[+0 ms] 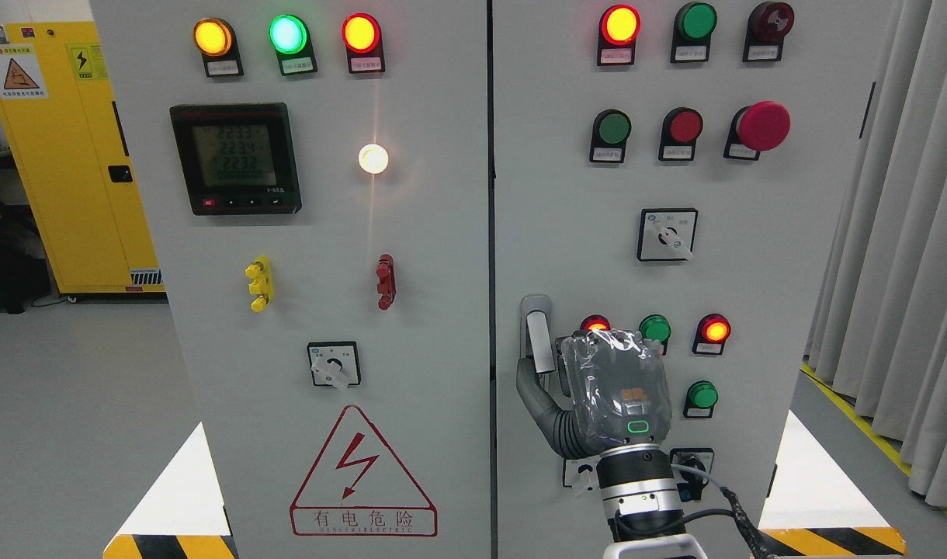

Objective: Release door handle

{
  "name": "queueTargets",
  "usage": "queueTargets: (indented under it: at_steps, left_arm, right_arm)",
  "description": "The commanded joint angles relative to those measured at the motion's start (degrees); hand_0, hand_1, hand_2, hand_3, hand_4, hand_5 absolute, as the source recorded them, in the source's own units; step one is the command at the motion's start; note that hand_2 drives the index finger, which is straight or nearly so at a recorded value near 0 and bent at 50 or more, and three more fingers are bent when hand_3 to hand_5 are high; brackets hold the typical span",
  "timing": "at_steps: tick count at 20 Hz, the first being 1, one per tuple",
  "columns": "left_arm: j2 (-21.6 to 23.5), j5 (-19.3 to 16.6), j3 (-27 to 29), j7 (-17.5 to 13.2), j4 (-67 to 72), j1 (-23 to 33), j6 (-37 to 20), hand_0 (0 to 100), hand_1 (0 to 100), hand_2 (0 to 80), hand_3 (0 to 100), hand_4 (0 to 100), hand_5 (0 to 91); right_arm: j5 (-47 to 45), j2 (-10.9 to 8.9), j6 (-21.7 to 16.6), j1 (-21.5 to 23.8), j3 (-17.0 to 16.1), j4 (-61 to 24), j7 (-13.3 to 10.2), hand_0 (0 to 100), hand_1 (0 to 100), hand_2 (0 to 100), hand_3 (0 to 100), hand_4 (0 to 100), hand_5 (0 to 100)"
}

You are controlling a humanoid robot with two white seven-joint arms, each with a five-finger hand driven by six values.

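While the right hand (598,392) grips the door handle (537,334) at the right cabinet door's (753,272) left edge, uncurl every finger fully, then retract straight back without snagging.

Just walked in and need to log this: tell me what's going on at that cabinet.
A humanoid robot's right hand is up against the door handle on the right door of a grey electrical cabinet. Its thumb reaches to the handle; the other fingers are hidden behind the hand, so the grip is unclear. Both doors look closed. Several indicator lamps are lit. The left arm is out of view.
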Motion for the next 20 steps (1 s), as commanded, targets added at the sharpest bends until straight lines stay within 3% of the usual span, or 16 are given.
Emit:
queueTargets:
  at_steps: [1, 7, 20]
  left_arm:
    - [0.00, 0.00, 0.00, -0.02, -0.70, 0.00, 0.01, 12, 56, 0.0, 0, 0, 0.0]
    - [0.00, 0.00, 0.00, -0.02, -0.70, 0.00, 0.01, 12, 56, 0.0, 0, 0, 0.0]
    - [0.00, 0.00, 0.00, -0.02, -0.70, 0.00, 0.01, 12, 56, 0.0, 0, 0, 0.0]
  right_arm:
    - [0.12, -0.06, 0.02, 0.12, -0.01, -0.43, -0.06, 57, 38, 97, 100, 100, 100]
    - [0.03, -0.06, 0.11, 0.21, -0.10, -0.69, -0.14, 60, 40, 97, 100, 100, 100]
    - [0.12, -0.06, 0.02, 0.65, -0.36, -1.22, -0.14, 48, 44, 96, 100, 100, 100]
